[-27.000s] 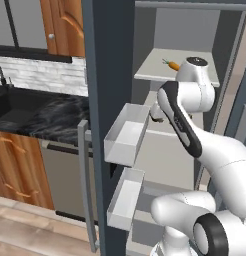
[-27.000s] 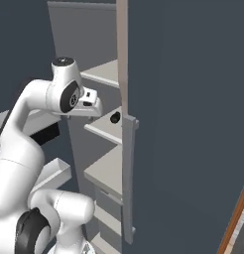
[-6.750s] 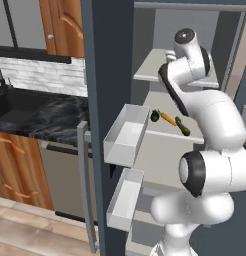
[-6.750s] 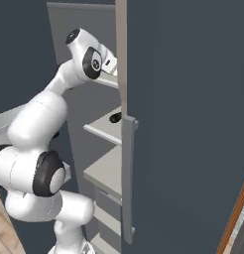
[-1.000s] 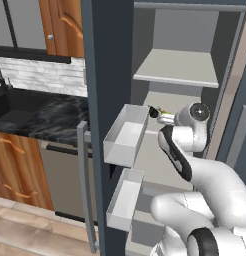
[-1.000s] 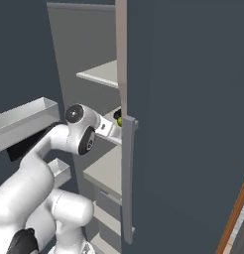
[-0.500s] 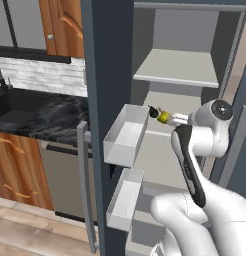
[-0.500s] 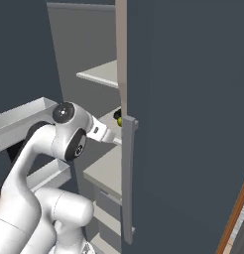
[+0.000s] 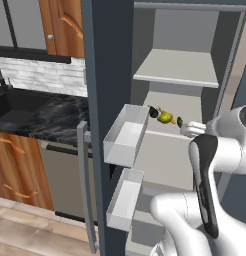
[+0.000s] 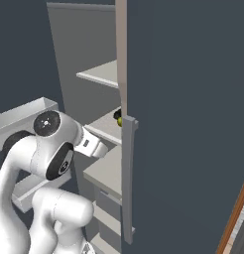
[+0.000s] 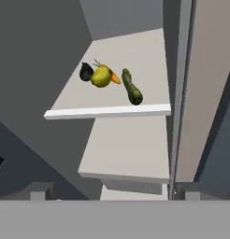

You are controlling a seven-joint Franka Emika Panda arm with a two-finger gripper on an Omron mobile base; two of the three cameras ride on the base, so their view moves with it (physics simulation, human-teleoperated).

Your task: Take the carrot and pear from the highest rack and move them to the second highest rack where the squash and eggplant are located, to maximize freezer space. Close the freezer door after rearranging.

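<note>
On the second highest rack lie a dark eggplant, a yellow-green pear, an orange carrot tucked behind the pear, and a green squash, all close together. The left base view shows the same cluster, with the eggplant, the pear and the squash. The highest rack is bare. My gripper hangs just in front of the second rack, clear of the produce. It is open with nothing between its fingertips.
The freezer door stands open to the left, carrying two white bins and a long handle. A lower shelf sits under the second rack. A dark panel with a handle rises at the right.
My hand has drawn back from the produce on the second rack, outward and to the right. The four items stay put and the gripper stays open.
</note>
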